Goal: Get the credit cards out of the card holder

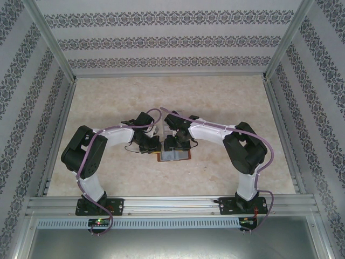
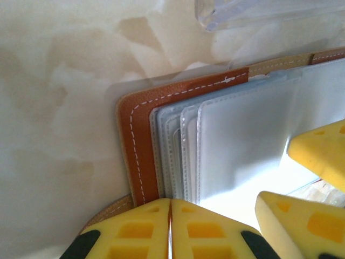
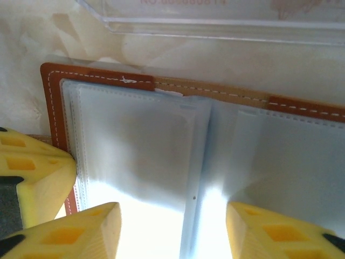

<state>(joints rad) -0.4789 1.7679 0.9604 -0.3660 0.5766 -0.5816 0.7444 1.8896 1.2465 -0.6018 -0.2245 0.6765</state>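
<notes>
The card holder (image 1: 175, 157) lies open on the table, showing its reddish-brown leather rim (image 2: 135, 151) and pale grey-blue sleeves (image 3: 135, 140). No dark or whitish credit card can be made out in the sleeves. My left gripper (image 2: 170, 226) is shut, its yellow fingertips pressed together over the holder's near left edge. My right gripper (image 3: 172, 232) is open and straddles the middle fold, with one finger (image 3: 81, 232) over the left page and the other over the right page. In the top view the left gripper (image 1: 152, 144) and the right gripper (image 1: 172, 143) meet over the holder.
A clear plastic stand (image 3: 215, 27) sits just beyond the holder's far edge, and faint reddish lettering shows through it. It also appears in the left wrist view as the clear stand (image 2: 259, 13). Patterned walls and metal rails enclose the marbled tabletop (image 1: 108, 108).
</notes>
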